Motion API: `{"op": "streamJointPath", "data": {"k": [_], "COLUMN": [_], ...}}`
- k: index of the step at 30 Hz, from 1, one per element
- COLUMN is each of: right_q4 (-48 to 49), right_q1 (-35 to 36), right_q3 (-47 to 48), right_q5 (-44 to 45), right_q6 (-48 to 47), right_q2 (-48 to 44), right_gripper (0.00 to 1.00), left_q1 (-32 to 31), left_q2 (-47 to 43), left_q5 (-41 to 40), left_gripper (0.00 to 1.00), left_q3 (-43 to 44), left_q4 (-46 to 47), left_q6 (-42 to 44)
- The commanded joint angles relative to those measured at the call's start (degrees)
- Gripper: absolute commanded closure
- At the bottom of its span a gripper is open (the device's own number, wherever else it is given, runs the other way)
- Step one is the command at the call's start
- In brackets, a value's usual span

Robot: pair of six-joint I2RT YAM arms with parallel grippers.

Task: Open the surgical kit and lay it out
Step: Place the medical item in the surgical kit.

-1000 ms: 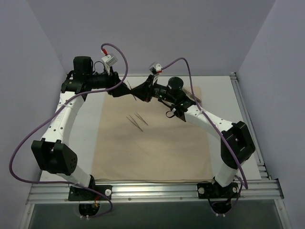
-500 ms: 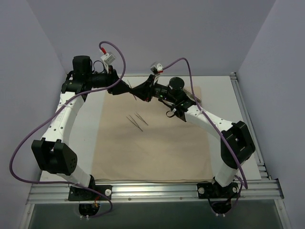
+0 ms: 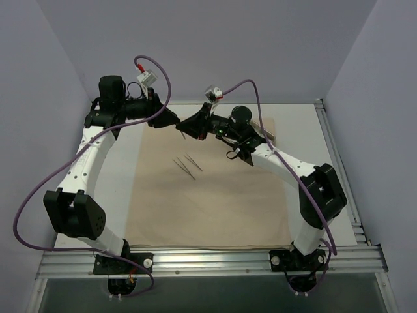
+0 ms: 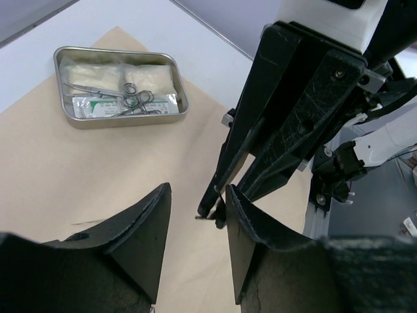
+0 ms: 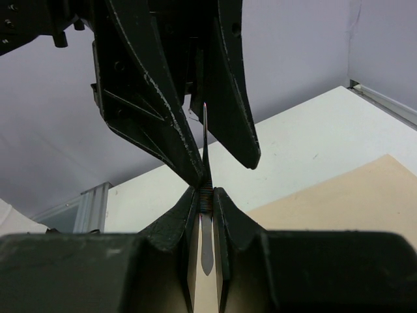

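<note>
Over the far middle of the tan cloth wrap (image 3: 215,202) the two arms met tip to tip. The right gripper (image 5: 205,192) was clenched on a pair of thin metal tweezers (image 5: 204,150), pinching it at the ribbed part of the shaft, with the narrow end standing up out of the fingers. The left gripper (image 4: 199,192) faced it from the other side, its jaws released and standing one on each side of that free end; in the left wrist view the tip sat in the gap, closer to one finger, and no contact showed. Two loose tweezers (image 3: 187,165) lay side by side on the cloth nearer the arm bases, well apart from both grippers. The steel tray (image 4: 124,119) rested on the far right part of the cloth, partly hidden by the right arm in the top view. Inside it were ring-handled clamps (image 4: 133,101), gauze squares (image 4: 156,75) and a green-printed clear packet (image 4: 98,104). The cloth lay spread flat on the white table (image 3: 319,163).
</note>
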Motion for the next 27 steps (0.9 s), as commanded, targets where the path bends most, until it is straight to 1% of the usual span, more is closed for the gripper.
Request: {"op": "streamJointPath", "data": {"k": [1, 4, 7, 8, 10, 13, 14, 15, 16, 17, 18, 19, 20, 21, 22, 23, 24, 27], "right_q4": [7.6, 9.1, 9.7, 9.9, 10.0, 9.6, 8.5, 7.4, 5.8, 2.5, 0.6, -1.6, -6.4, -8.9, -11.5, -15.7, -17.6, -24.7], "right_q1": [0.2, 0.1, 0.2, 0.1, 0.1, 0.1, 0.1, 0.0, 0.1, 0.1, 0.2, 0.5, 0.8, 1.2, 1.7, 3.0, 4.0, 7.8], "right_q3": [1.0, 0.8, 0.5, 0.5, 0.6, 1.0, 1.1, 1.3, 1.5, 1.8, 2.0, 2.3, 2.9, 3.3, 3.8, 4.8, 5.4, 8.6], "right_q5": [-3.7, -4.1, -3.9, -3.9, -3.9, -3.7, -3.0, -2.3, -1.3, -0.2, 2.8, 4.6, 6.6, 10.9, 13.1, 15.3, 19.1, 25.6], "right_q6": [2.8, 4.2, 4.6, 4.6, 4.7, 4.8, 4.7, 4.3, 3.8, 1.9, 0.8, -0.5, -4.0, -6.0, -7.9, -11.5, -13.4, -18.5], "right_q2": [0.6, 1.0, 0.9, 1.0, 1.2, 1.5, 1.6, 1.7, 1.5, 1.4, 0.8, 0.4, -0.1, -1.0, -1.4, -1.7, -2.1, -1.4], "right_gripper": [1.00, 1.00, 1.00, 1.00, 1.00, 1.00, 1.00, 1.00, 0.97, 0.90, 0.71, 0.63, 0.55, 0.53, 0.52, 0.51, 0.51, 0.50], "left_q1": [0.2, 0.2, 0.1, 0.1, 0.1, 0.1, 0.1, 0.1, 0.1, 0.1, 0.0, 0.1, 0.0, -0.1, -0.1, -0.3, -0.4, -0.4], "left_q2": [-1.3, -1.2, -1.4, -1.5, -1.6, -1.7, -1.8, -1.9, -2.1, -2.3, -2.4, -2.5, -2.5, -2.5, -2.3, -2.3, -2.1, -1.8], "left_q5": [1.3, 1.6, 0.6, 0.4, 0.1, -0.9, -1.5, -2.9, -3.7, -4.7, -7.5, -9.4, -11.5, -13.7, -19.0, -21.0, -22.0, -21.9], "left_gripper": [0.52, 0.54, 0.62, 0.71, 0.77, 0.94, 0.97, 0.98, 0.98, 0.98, 0.98, 0.98, 0.98, 0.98, 0.98, 0.98, 0.98, 0.98], "left_q3": [-1.5, -2.0, -2.2, -2.3, -2.8, -3.1, -3.4, -3.5, -3.7, -4.0, -4.9, -5.3, -5.6, -5.8, -5.7, -5.7, -5.7, -5.8], "left_q4": [6.9, 8.4, 7.5, 7.3, 7.3, 6.9, 6.9, 6.9, 6.8, 6.8, 6.8, 6.3, 5.8, 5.1, 3.0, 2.2, 1.7, 2.3], "left_q6": [-4.1, -4.5, -3.5, -3.4, -3.2, -3.5, -3.7, -4.1, -4.9, -5.3, -5.8, -7.1, -7.8, -8.2, -9.2, -9.6, -10.1, -13.3]}}
